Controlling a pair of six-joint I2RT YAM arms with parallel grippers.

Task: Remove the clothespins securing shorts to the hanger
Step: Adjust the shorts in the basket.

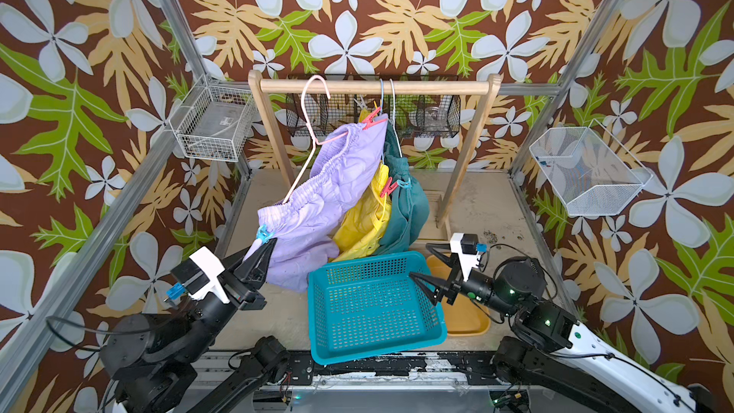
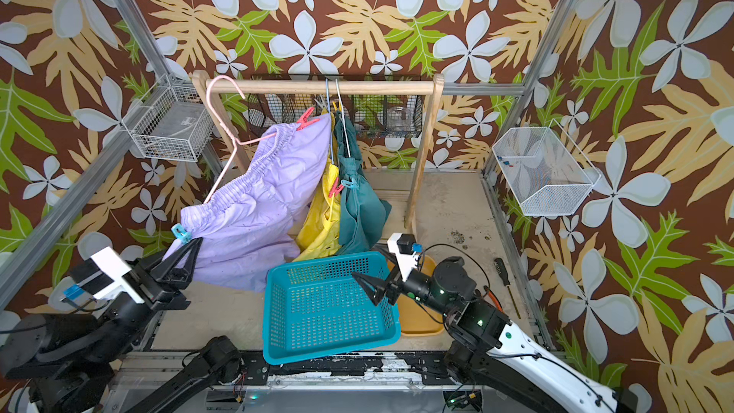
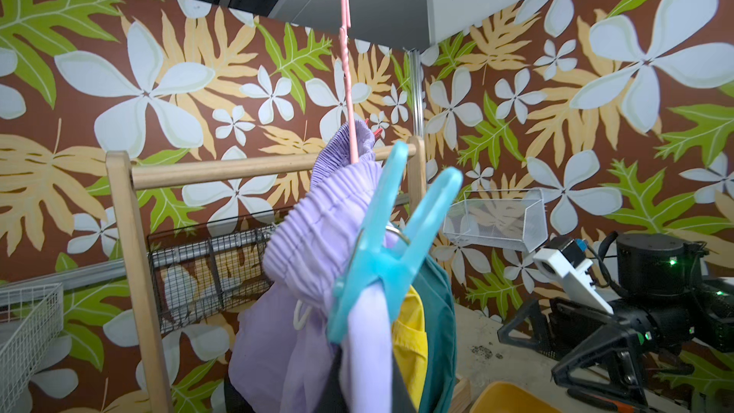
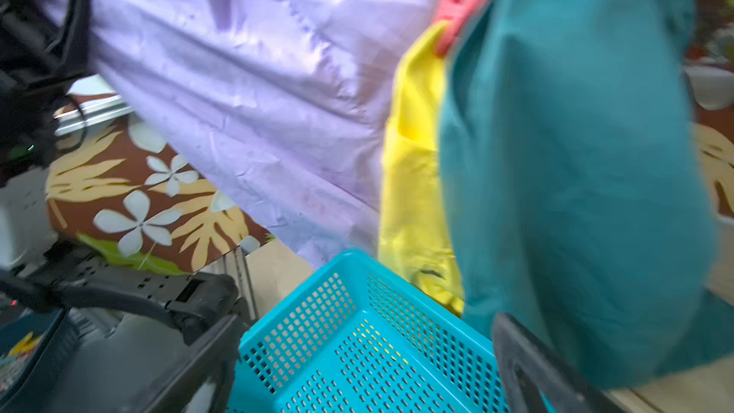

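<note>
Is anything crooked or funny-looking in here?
Yes. The pink hanger is steeply tilted off the wooden rod, not level. The lilac shorts stretch sideways from it, and their low corner, by the light blue clothespin, looks pinched in the left claw. The yellow shorts and teal shorts hang straight down.

No legible text, label, brand, number or sign in any of the views.
</note>
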